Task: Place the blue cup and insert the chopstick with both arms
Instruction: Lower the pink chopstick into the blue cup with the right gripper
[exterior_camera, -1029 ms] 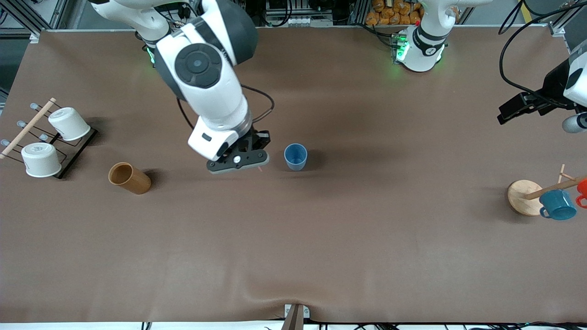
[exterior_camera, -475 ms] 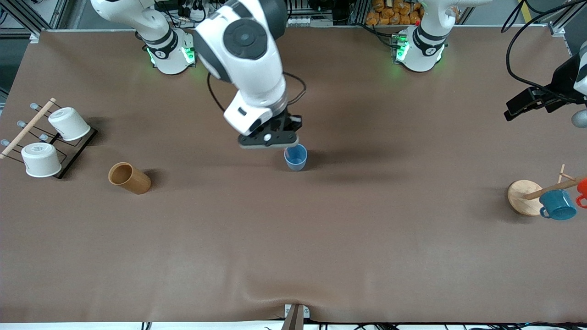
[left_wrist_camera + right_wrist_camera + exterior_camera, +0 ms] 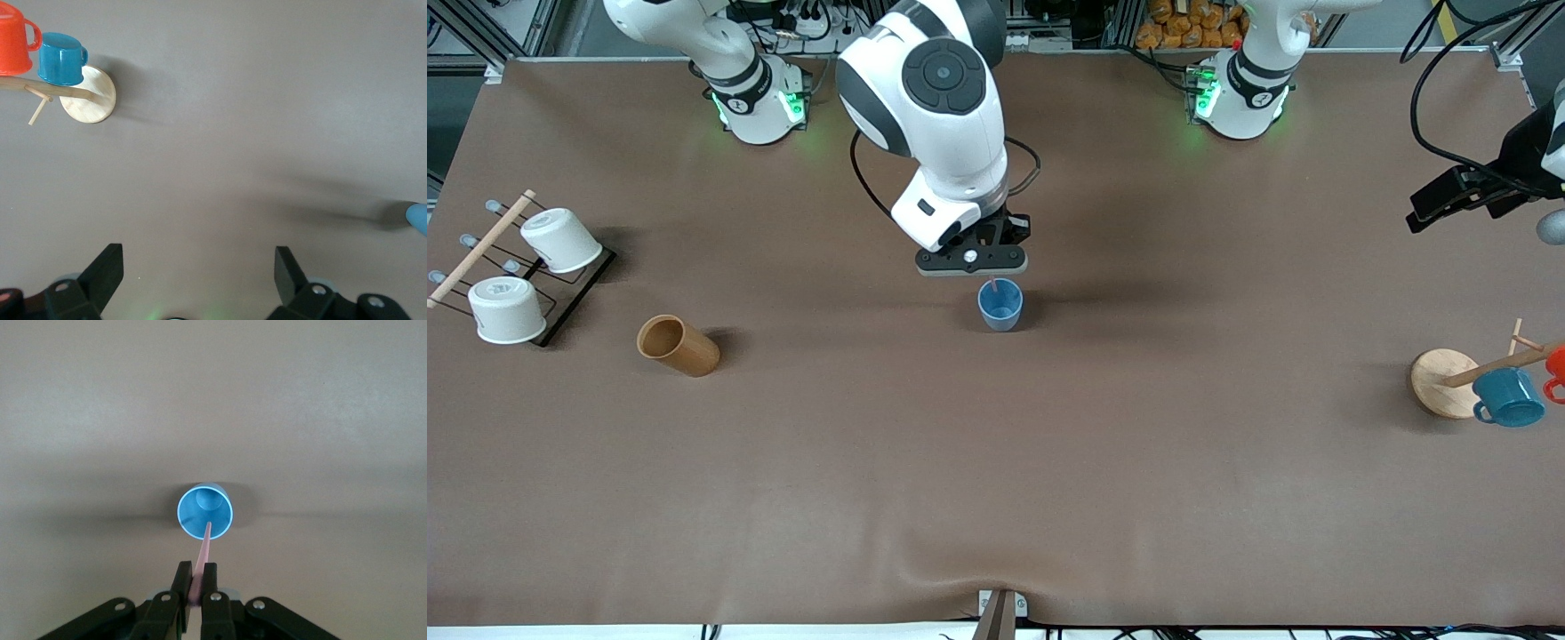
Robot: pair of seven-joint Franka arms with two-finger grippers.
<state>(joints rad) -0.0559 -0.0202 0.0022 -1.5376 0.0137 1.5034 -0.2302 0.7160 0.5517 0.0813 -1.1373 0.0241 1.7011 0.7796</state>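
The light-blue cup [image 3: 1000,305] stands upright and empty mid-table; it also shows in the right wrist view [image 3: 205,511] and at the edge of the left wrist view [image 3: 417,217]. My right gripper [image 3: 980,267] hangs over the cup, shut on the thin pink chopstick [image 3: 993,284], which points down with its tip at the cup's opening [image 3: 203,557]. My left gripper [image 3: 1418,218] waits, raised over the left arm's end of the table, and is open and empty [image 3: 199,263].
A brown wooden cup [image 3: 678,346] stands toward the right arm's end, beside a black rack [image 3: 569,298] with two white cups. A wooden mug stand [image 3: 1445,382] with a teal mug [image 3: 1508,397] and a red mug [image 3: 1556,369] is at the left arm's end.
My right gripper has carried the chopstick from beside the blue cup to over it. The left gripper has shifted slightly up toward the table's end.
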